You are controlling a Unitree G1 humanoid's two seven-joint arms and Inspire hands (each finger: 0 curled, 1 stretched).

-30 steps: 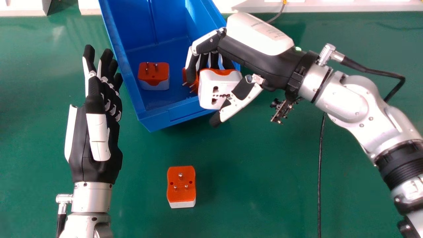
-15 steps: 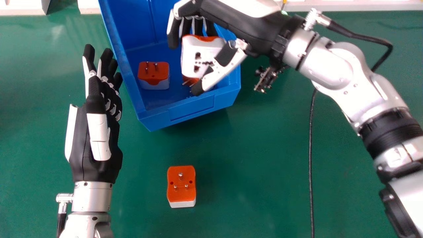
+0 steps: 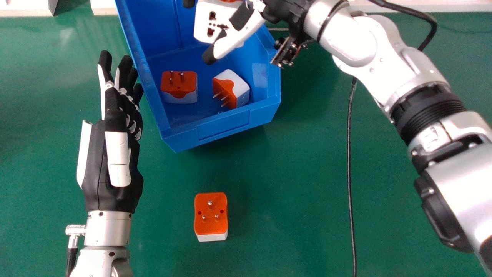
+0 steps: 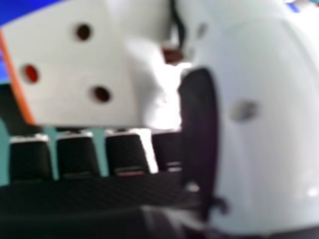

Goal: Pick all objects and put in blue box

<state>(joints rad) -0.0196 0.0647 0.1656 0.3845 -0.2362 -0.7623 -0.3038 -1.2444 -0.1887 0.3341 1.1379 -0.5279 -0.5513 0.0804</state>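
Note:
My right hand (image 3: 242, 29) is over the far part of the blue box (image 3: 223, 134), its fingers and thumb closed round a white and orange adapter (image 3: 203, 23). In the right hand view the adapter (image 4: 65, 64) lies between the fingers and the thumb of my right hand (image 4: 77, 155). Inside the box are two more adapters, one at the left (image 3: 178, 88) and one tilted at the right (image 3: 232, 89), pins showing. Another adapter (image 3: 210, 215) lies pins up on the green table, nearer than the box. Left of the box is my left hand (image 3: 115, 146), open with straight fingers.
A black cable (image 3: 349, 173) runs down the green table (image 3: 292, 200) on the right. White structures (image 3: 423, 5) line the table's far edge. The box's left wall (image 3: 144, 73) stands close to my left fingertips.
My right hand has moved away and to the left with its adapter, from the box's near right corner to over its far part, uncovering the tilted adapter. My left hand has barely moved.

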